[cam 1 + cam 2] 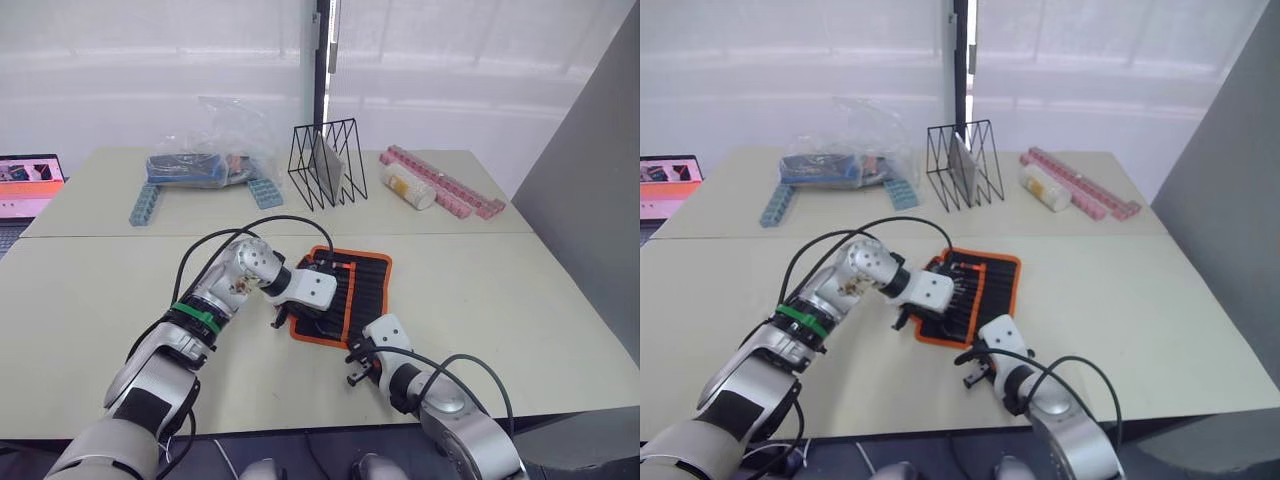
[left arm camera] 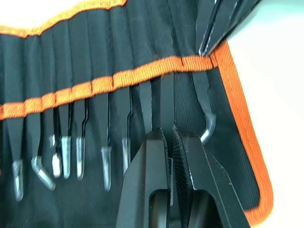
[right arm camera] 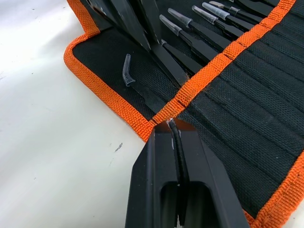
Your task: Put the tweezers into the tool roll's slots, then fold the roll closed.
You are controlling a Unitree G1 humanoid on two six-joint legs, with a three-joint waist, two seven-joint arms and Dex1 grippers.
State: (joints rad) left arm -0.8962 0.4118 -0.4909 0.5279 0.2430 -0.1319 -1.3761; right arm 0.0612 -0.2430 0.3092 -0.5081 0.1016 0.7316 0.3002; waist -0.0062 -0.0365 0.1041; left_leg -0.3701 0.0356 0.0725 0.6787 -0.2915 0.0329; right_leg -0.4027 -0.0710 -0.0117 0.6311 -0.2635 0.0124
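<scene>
The tool roll [image 1: 372, 280] lies open on the table, black with orange trim. Several tweezers [image 2: 107, 161] sit side by side in its slots [image 2: 95, 52], their tips in clear caps. My left gripper [image 2: 170, 130] reaches over the roll's near part and is shut on one tweezer [image 2: 167, 95], whose far end passes under the orange band. My right gripper [image 3: 172, 127] is shut. Its tips rest on the orange trim at the roll's near edge, where the band meets it, and nothing shows between its fingers. In the left eye view it sits just in front of the roll [image 1: 350, 348].
Along the table's far side stand a black wire rack [image 1: 325, 165], a clear plastic bag of items [image 1: 215, 150], blue strips [image 1: 145, 203], a white bottle [image 1: 408, 186] and pink strips [image 1: 450, 190]. A laptop [image 1: 28, 180] is at far left. A grey panel [image 1: 590, 200] rises on the right.
</scene>
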